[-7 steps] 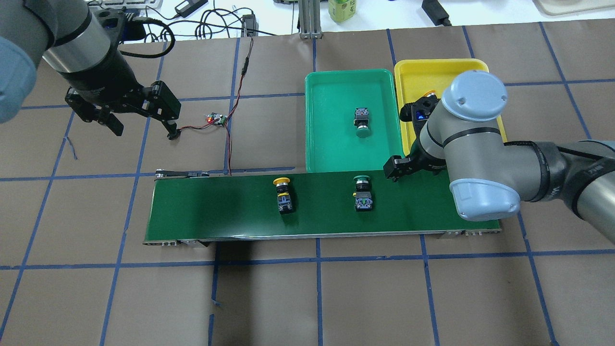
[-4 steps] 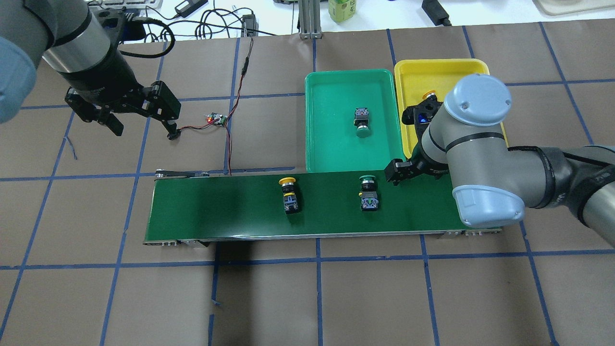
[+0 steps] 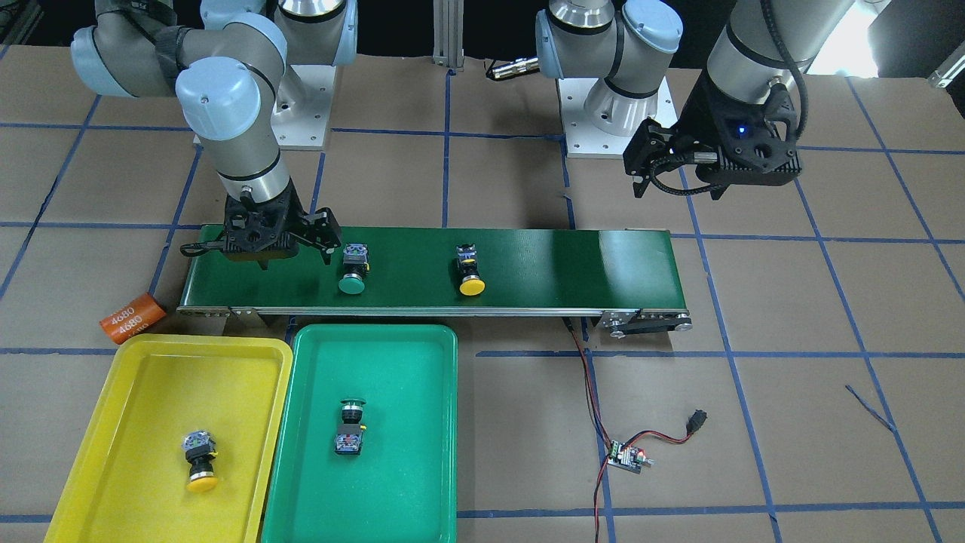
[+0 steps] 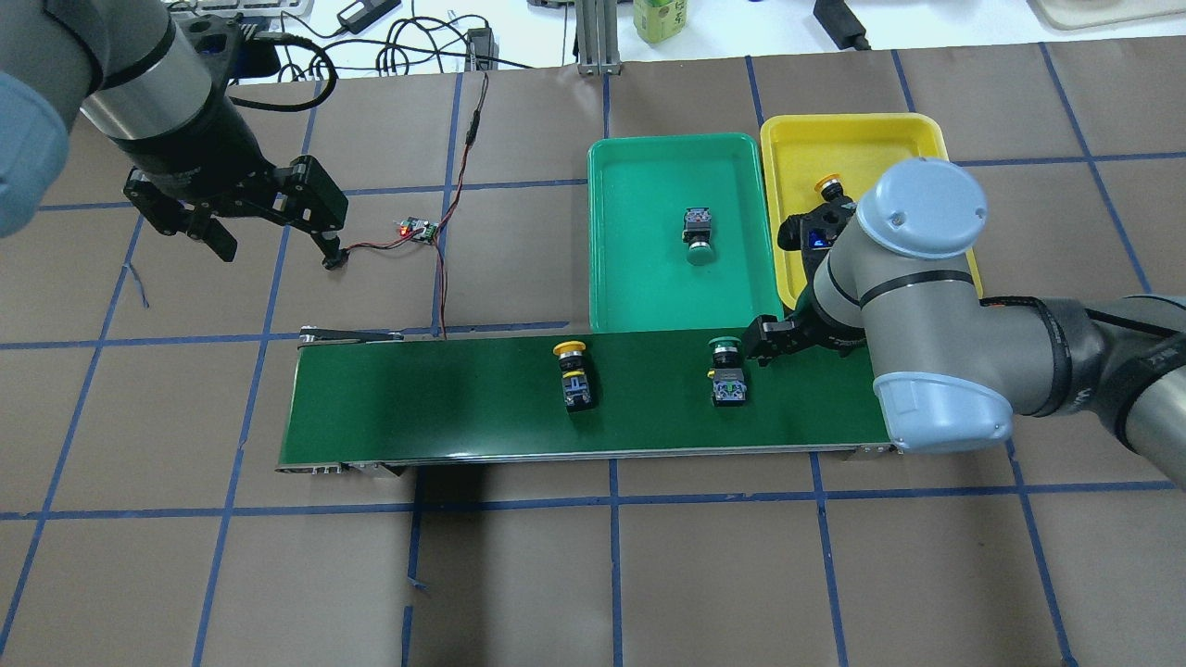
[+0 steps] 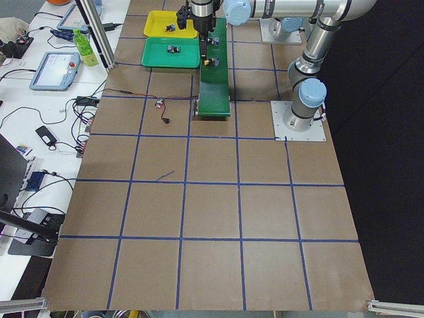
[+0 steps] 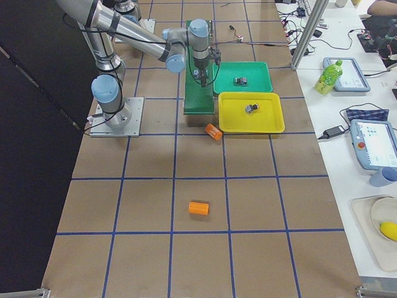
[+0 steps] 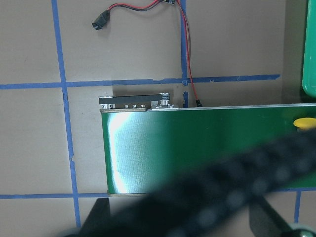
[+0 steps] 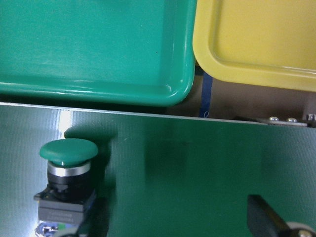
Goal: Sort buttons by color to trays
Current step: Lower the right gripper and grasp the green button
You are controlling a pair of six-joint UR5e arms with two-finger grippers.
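Note:
Two buttons ride the dark-green belt: a green-capped one [image 4: 727, 371] [image 8: 68, 168] and a yellow-capped one [image 4: 574, 371] further left. My right gripper [image 3: 260, 253] hangs open and low over the belt's right end. One of its fingers [image 4: 762, 338] stands just right of the green cap, with nothing between the jaws. Another green button [image 4: 697, 236] lies in the green tray [image 4: 611, 232]. A yellow button [image 4: 827, 188] lies in the yellow tray [image 4: 889, 139], partly behind my right wrist. My left gripper [image 4: 276, 248] is open and empty, high above the table's left side.
The conveyor belt [image 4: 417, 408] runs across the middle, in front of both trays. A small circuit board [image 4: 417, 229] with red-black wires lies left of the green tray. One orange cylinder [image 3: 133, 317] rests by the yellow tray's corner, another [image 6: 199, 208] far out on the table.
Both belt buttons have travelled right along the belt, and the green one now sits close beside my right gripper's finger. The right arm shifted slightly. The left arm has not moved.

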